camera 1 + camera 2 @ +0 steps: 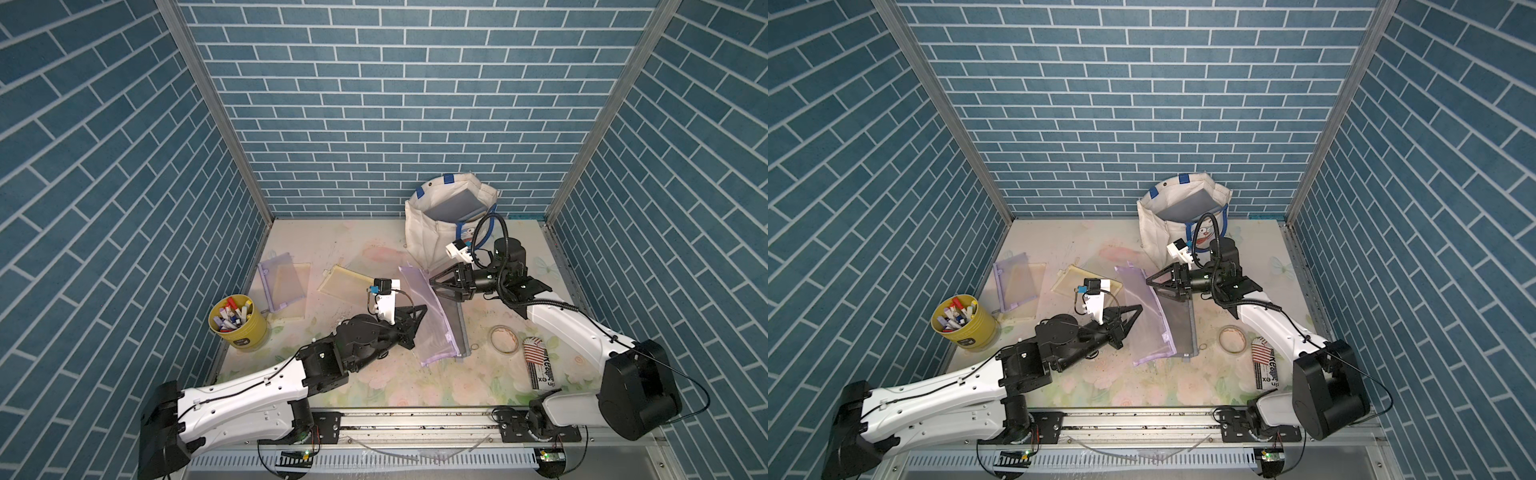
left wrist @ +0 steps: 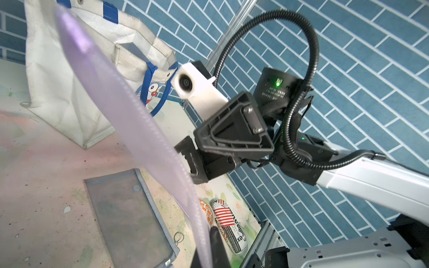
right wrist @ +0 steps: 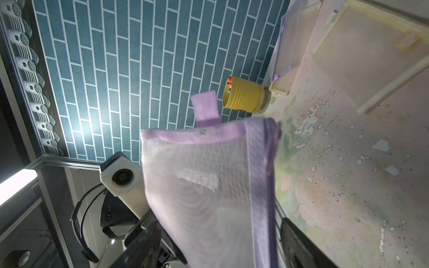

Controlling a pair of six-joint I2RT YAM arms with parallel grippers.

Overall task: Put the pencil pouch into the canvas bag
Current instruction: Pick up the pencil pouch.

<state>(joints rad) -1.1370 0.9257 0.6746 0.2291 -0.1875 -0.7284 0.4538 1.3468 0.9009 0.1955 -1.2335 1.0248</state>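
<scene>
The pencil pouch (image 1: 428, 320) is a lilac mesh zip pouch held up off the table, tilted, in both top views (image 1: 1144, 316). My left gripper (image 1: 423, 311) is shut on its long edge; in the left wrist view the dark fingertips (image 2: 217, 243) pinch the mesh (image 2: 139, 130). My right gripper (image 1: 435, 286) stands open at the pouch's far end. In the right wrist view the mesh (image 3: 204, 185) hangs between its spread jaws (image 3: 218, 250) without being pinched. The canvas bag (image 1: 428, 237) stands open-topped behind, cream with blue straps, with a grey board inside.
A grey mesh pouch (image 1: 455, 322) lies flat under the held one. Lilac (image 1: 282, 286) and yellow (image 1: 343, 282) pouches lie to the left. The yellow cup of markers (image 1: 239, 322) stands front left. A tape ring (image 1: 503, 338) and a striped packet (image 1: 539, 365) lie near the right arm.
</scene>
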